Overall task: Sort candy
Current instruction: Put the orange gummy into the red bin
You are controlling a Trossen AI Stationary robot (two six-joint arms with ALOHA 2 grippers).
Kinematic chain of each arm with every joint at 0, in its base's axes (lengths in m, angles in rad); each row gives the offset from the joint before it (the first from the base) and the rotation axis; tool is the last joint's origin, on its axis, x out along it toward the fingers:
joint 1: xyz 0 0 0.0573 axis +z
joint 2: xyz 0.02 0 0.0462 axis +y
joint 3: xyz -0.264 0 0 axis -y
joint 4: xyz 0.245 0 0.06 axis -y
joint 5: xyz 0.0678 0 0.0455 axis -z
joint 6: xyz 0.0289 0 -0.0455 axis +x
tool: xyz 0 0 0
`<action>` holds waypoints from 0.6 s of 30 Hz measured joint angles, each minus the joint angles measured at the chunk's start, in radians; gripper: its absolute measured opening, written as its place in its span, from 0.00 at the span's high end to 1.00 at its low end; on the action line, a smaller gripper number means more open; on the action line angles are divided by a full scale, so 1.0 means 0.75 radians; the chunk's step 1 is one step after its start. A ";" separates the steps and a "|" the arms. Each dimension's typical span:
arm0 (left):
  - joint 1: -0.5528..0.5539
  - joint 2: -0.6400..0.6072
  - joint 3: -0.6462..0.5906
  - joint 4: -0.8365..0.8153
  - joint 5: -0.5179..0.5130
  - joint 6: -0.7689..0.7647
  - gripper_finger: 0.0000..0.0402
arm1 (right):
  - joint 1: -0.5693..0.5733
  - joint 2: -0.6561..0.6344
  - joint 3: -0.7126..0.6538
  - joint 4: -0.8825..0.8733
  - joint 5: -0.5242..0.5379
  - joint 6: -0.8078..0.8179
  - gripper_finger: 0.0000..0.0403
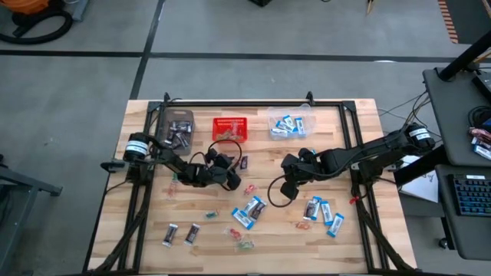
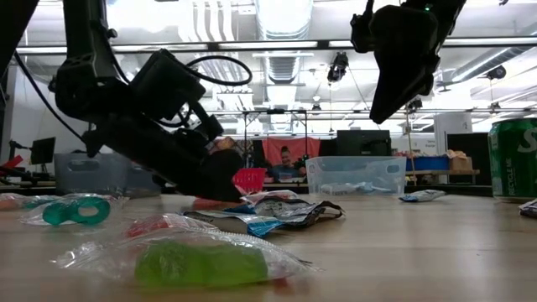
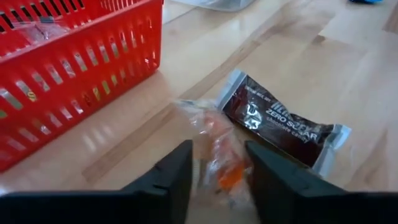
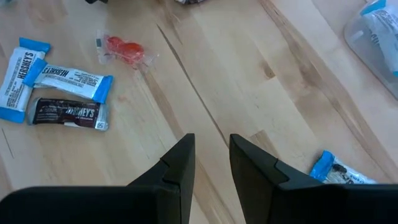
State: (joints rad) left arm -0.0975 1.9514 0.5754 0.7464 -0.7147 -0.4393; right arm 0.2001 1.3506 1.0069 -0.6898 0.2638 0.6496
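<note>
Table (image 1: 360, 123) is carrying a red mesh basket (image 1: 230, 128), the landmark here. Flanking the basket are two bins, a grey one (image 1: 176, 128) with dark bars, a clear one (image 1: 291, 123) with blue packets. Left gripper (image 3: 217, 171) is working just in front of the basket, fingers spread and straddling an orange clear-wrapped sweet (image 3: 219, 152) beside a dark brown mini bar (image 3: 286, 124). Right gripper (image 4: 211, 162) is hovering farther from the basket, fingers slightly parted and holding nothing. Loose candy (image 1: 249, 211) is lying scattered well in front of the basket.
</note>
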 joint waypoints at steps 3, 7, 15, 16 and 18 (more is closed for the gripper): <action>-0.010 -0.004 -0.003 -0.002 -0.001 0.000 0.82 | 0.000 0.000 0.000 0.000 0.001 0.000 0.77; -0.022 -0.031 -0.013 -0.003 0.034 0.006 0.97 | 0.000 0.000 -0.001 0.001 0.001 0.000 0.77; -0.031 -0.255 -0.030 -0.049 0.072 0.144 0.95 | 0.000 0.001 -0.002 0.032 0.001 -0.009 0.77; -0.030 -0.299 -0.030 -0.083 0.072 0.178 0.95 | 0.000 0.000 -0.002 0.031 0.001 -0.010 0.77; -0.007 -0.394 -0.023 -0.148 0.074 0.235 0.96 | 0.000 0.001 -0.002 0.032 0.001 -0.014 0.77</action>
State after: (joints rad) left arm -0.1026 1.6562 0.5584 0.6357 -0.6591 -0.2633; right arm 0.2001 1.3510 1.0054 -0.6654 0.2648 0.6388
